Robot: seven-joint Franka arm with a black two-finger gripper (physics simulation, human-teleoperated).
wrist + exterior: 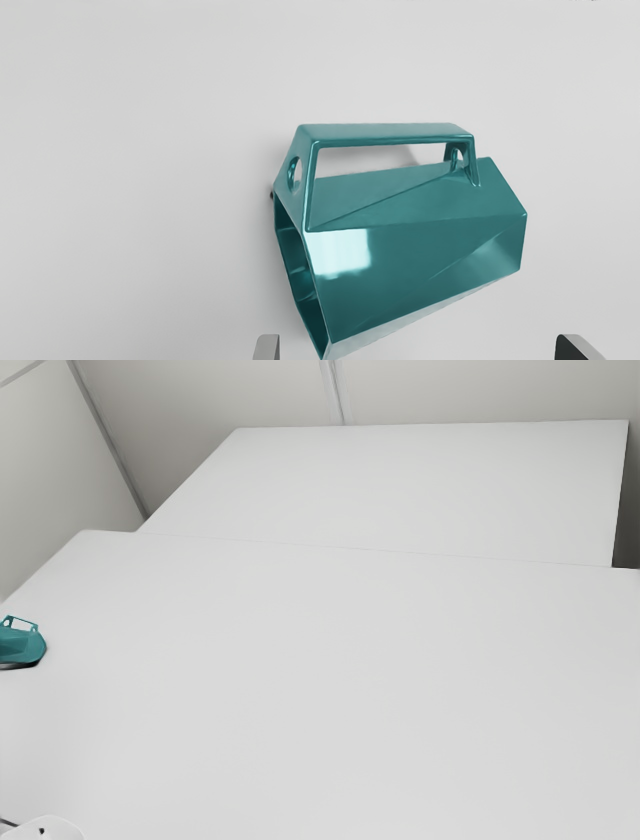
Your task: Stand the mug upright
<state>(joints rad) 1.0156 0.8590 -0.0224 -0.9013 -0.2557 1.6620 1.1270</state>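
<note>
The white table [330, 700] supports one faceted teal mug [425, 250], lying on its side at the exterior view's left edge.

I see a glossy teal mug [410, 270], darker teal inside, with a whitish glare on one facet. The desk [330, 690] is plain pale grey, the walls [200, 400] off-white, my end effector [421, 346] grey and near-black.

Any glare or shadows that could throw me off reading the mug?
Wrist view: a hard white glare patch on the mug's side, beside its open mouth; dim interior; soft grey shadow through the handle's opening. Exterior view: pale, even light on the table, a dark strip along the mug's lower edge.
</note>
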